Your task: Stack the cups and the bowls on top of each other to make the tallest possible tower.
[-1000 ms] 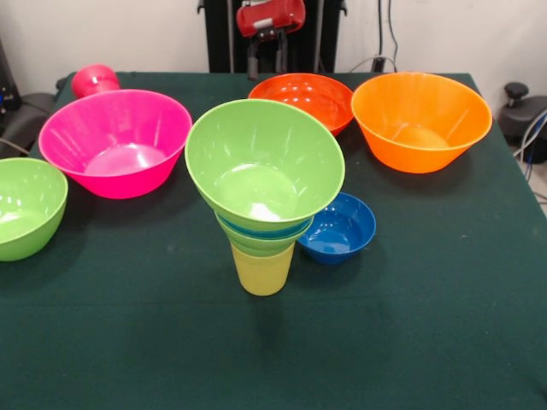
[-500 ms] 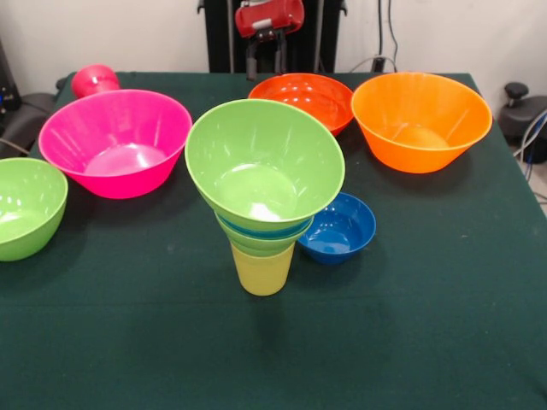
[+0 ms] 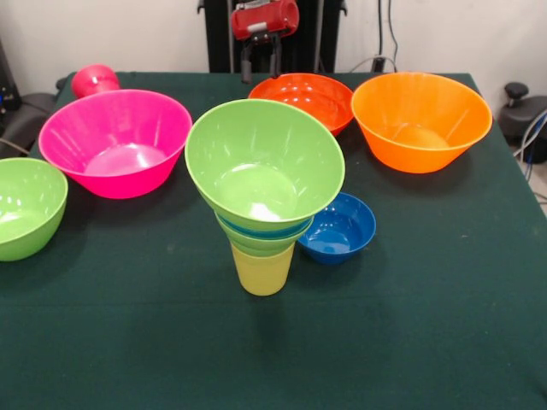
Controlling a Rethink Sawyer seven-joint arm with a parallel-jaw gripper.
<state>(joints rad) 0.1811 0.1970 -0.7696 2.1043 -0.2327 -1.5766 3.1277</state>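
On the dark green cloth-covered bench [image 3: 410, 342], near its middle, stands the tower [image 3: 263, 201]: a pale yellow plastic cup [image 3: 262, 272] sits upright at the base, and nested bowls widen upward from it, a small lime green one just above the cup's rim, a thin light blue rim showing over that, and a large glossy lime green plastic bowl [image 3: 265, 162] on top, its mouth tipped toward the camera. Just beside the tower, on the picture's right, a small dark blue plastic bowl [image 3: 339, 227] rests open-side up on the cloth, partly hidden behind the stack. At the picture's left a wide glossy pink plastic bowl [image 3: 115, 141] sits upright, and behind it at the far edge a red plastic cup [image 3: 94, 80] shows, lying or inverted; which, cannot be told. Another lime green plastic bowl [image 3: 27, 205] is cut by the left edge. At the far side a shallow orange-red plastic bowl [image 3: 303, 98] sits next to a deep yellow-orange plastic bowl [image 3: 420, 120], the two close together or touching. The red and black arm's gripper [image 3: 260, 61] hangs at the top edge, above the far rim of the bench behind the orange-red bowl, its two dark fingers parted and holding nothing.
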